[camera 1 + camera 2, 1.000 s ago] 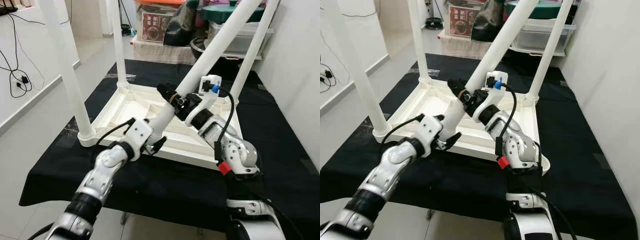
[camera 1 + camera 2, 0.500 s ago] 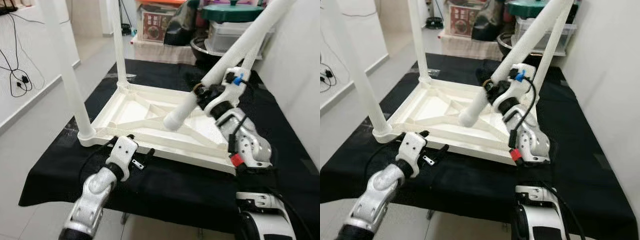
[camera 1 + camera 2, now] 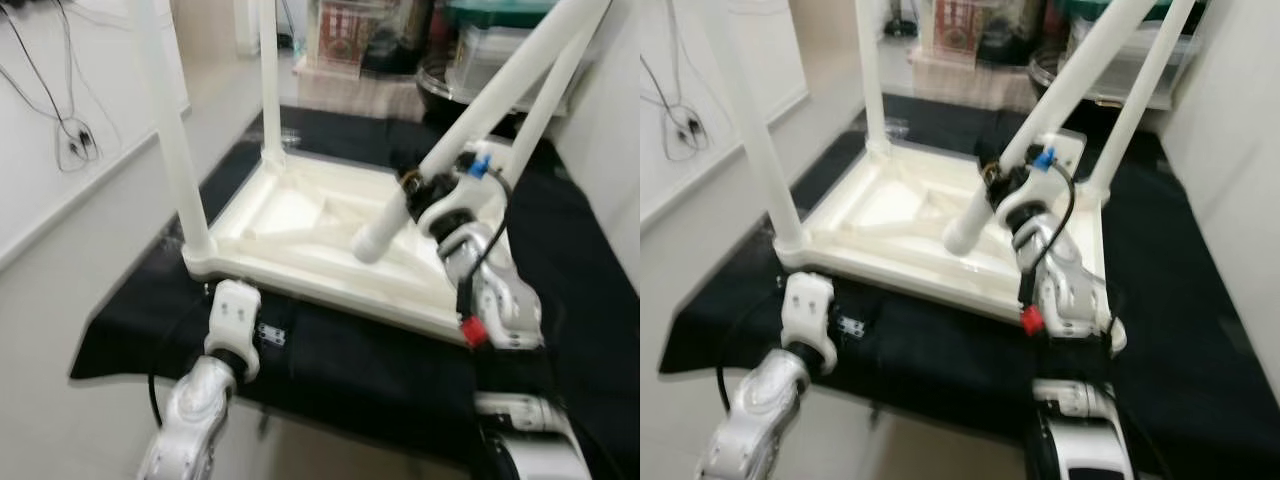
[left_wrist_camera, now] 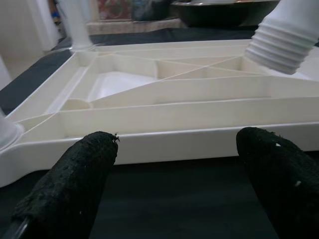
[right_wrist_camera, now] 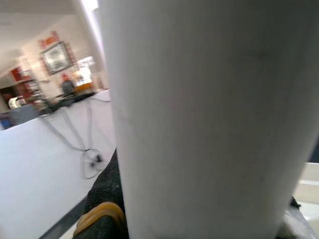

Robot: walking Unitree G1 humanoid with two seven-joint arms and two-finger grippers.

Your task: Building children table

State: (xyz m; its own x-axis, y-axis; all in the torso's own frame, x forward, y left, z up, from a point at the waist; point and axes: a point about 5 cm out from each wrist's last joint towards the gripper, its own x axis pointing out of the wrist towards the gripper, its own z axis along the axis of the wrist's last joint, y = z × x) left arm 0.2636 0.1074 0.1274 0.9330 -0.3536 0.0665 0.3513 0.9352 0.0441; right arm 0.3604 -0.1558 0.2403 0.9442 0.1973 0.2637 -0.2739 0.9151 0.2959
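A white children's table top [image 3: 330,292] lies upside down on a black-covered surface, with three white legs [image 3: 172,140] standing up from its corners. My right gripper [image 3: 412,184] is shut on a loose fourth leg [image 3: 485,95]. That leg slants up to the right, and its threaded lower end [image 4: 286,42] hangs over the underside near the front right. In the right wrist view the leg [image 5: 199,114] is pressed against a black finger [image 5: 104,194]. My left gripper [image 4: 174,184] is open and empty, low in front of the table top's near rim [image 4: 164,142].
The black cloth [image 3: 400,370] reaches well past the table top in front and on the right. Storage boxes and a dark basin [image 3: 470,60] crowd the back. A white wall [image 3: 1240,150] stands close on the right. Cables [image 3: 70,140] hang on the left wall over open floor.
My left gripper let go of the loose leg and dropped to the near rim. The right gripper swung the leg to the right. The camera has shifted and blurred.
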